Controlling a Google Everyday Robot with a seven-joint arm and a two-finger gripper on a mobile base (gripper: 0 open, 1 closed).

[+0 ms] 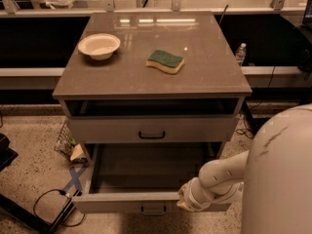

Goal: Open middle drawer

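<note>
The middle drawer [126,202] is the lower of the two drawer fronts that show. It is pulled well out of the grey-beige cabinet, and its dark inside [146,167] looks empty. Its small black bar handle [153,209] sits at the centre of the front. My gripper [185,204] is at the drawer's front top edge, just right of the handle, on the end of my white arm [219,174]. The drawer above [151,129] is closed, with its own black handle.
On the cabinet top [204,72] lie a white bowl [99,45] and a green-and-yellow sponge [165,61]. A dark open slot [151,107] runs under the top. Cables [53,204] and blue tape [74,179] are on the floor at the left. A water bottle [240,54] stands behind at the right.
</note>
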